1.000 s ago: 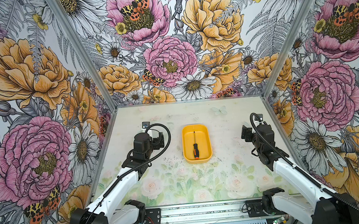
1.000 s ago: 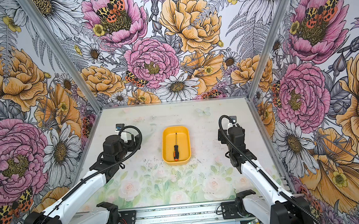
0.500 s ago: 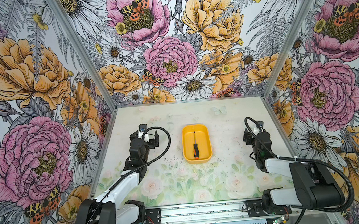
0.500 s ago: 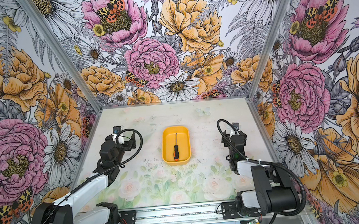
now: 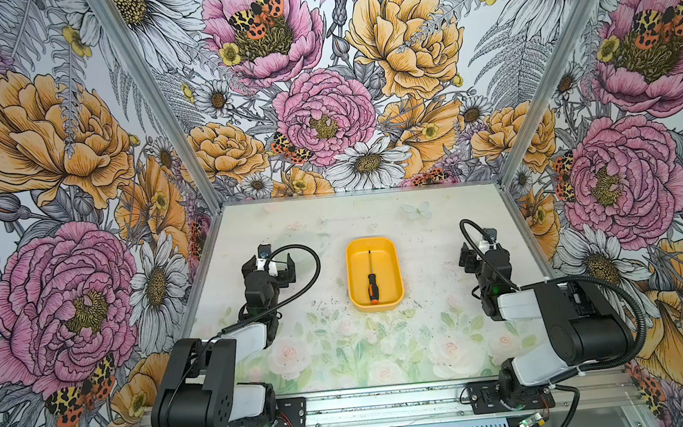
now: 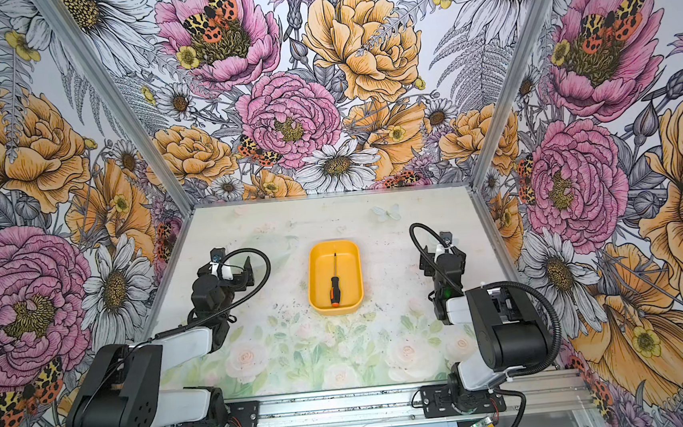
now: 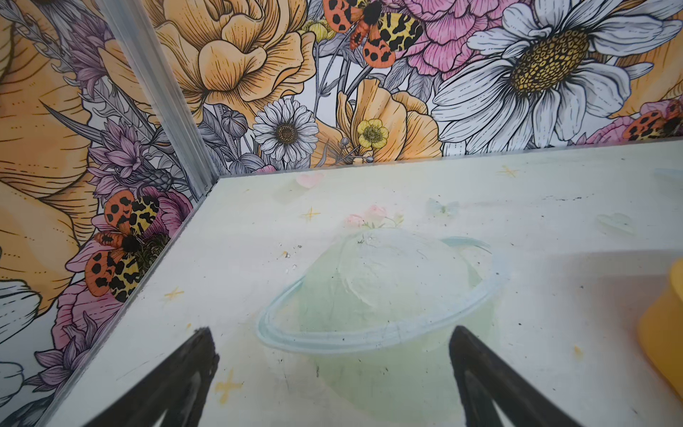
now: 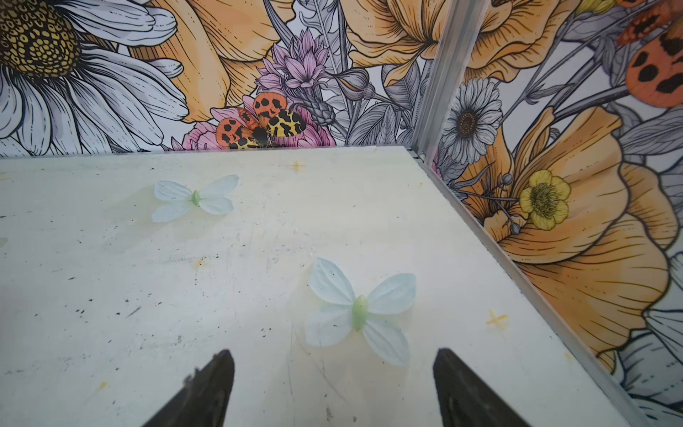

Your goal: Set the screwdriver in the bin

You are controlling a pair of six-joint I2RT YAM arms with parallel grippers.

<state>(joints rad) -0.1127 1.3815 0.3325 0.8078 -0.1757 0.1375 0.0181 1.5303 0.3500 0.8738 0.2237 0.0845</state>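
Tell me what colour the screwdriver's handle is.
The handle is black, orange-tipped; clearest in a top view.

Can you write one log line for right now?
screwdriver: lying inside bin | left claw: open, empty | right claw: open, empty | task: looks done

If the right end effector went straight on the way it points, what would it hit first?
Probably the table, since the right end effector tilts down; no object lies ahead, only the back wall beyond.
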